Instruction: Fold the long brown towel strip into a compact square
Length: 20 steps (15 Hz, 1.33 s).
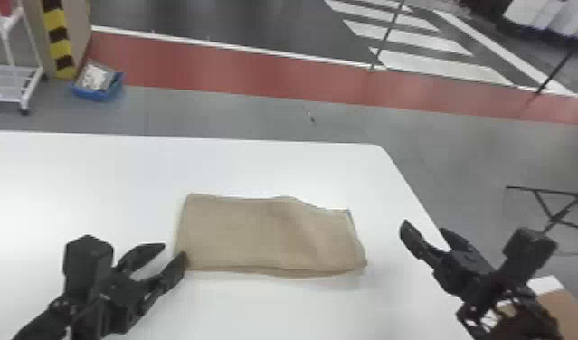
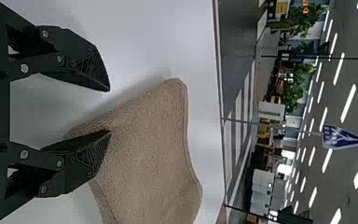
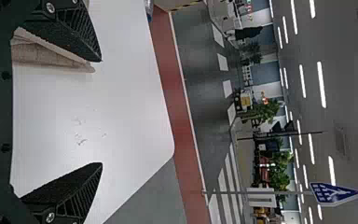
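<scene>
Left gripper (image 1: 174, 250): black, fingers moderately parted and empty, one fingertip over the near-left corner of the towel; contact cannot be told.

Right gripper (image 1: 424, 227): fingers wide apart, nothing between them; beside the table's right edge, clear of the towel.

Brown towel (image 1: 256, 235): one, lying lengthwise toward the table's right edge, short of the far right corner; near border layered, a soft ridge right of its middle, right end askew. Long strip apparently doubled already; crosswise fold judged outstanding. Advised handling: flatten the ridge first; slip one finger beneath every layer at the left end, pinch squarely, lift low, lay end upon end, press the crease. Right gripper best pinning the other end. Risk: a pinch catching only the top layer.

White table (image 1: 97, 172): far edge beyond the towel.

Blue bin (image 1: 95, 94): on the floor past that edge.
</scene>
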{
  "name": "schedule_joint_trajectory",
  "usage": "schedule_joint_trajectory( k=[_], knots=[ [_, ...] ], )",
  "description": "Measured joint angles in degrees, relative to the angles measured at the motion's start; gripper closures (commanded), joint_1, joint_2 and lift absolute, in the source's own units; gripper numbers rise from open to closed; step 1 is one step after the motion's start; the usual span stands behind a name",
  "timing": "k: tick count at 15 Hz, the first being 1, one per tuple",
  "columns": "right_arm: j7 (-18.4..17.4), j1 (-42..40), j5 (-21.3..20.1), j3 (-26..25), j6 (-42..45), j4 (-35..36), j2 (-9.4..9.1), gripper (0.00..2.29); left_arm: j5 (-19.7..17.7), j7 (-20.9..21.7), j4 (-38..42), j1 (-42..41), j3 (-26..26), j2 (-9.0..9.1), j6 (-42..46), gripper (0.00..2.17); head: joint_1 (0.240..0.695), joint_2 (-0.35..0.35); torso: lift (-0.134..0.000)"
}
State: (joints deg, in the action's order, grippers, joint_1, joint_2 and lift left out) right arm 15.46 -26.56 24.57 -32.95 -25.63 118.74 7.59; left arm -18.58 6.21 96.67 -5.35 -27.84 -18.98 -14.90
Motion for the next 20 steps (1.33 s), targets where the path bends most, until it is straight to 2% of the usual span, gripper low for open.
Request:
schedule_joint_trajectory(
  k=[6,12,20],
  knots=[
    [-0.01,0.49,-0.33,0.08,0.01,-1.08,0.63,0.09,-0.64,-0.93,2.09,0.50,-0.08,0.09,-0.98,0.66,0.695,-0.350,-0.124],
    [0.00,1.53,-1.23,0.78,0.13,-2.62,0.48,0.09,-1.52,-0.31,3.39,0.59,-0.54,0.31,-3.94,0.66,0.695,-0.350,-0.124],
    [0.27,1.61,-1.28,0.80,0.53,-2.69,0.41,0.09,-0.51,0.14,2.77,2.45,-1.01,0.62,-5.70,0.67,0.695,-0.350,-0.124]
  ],
)
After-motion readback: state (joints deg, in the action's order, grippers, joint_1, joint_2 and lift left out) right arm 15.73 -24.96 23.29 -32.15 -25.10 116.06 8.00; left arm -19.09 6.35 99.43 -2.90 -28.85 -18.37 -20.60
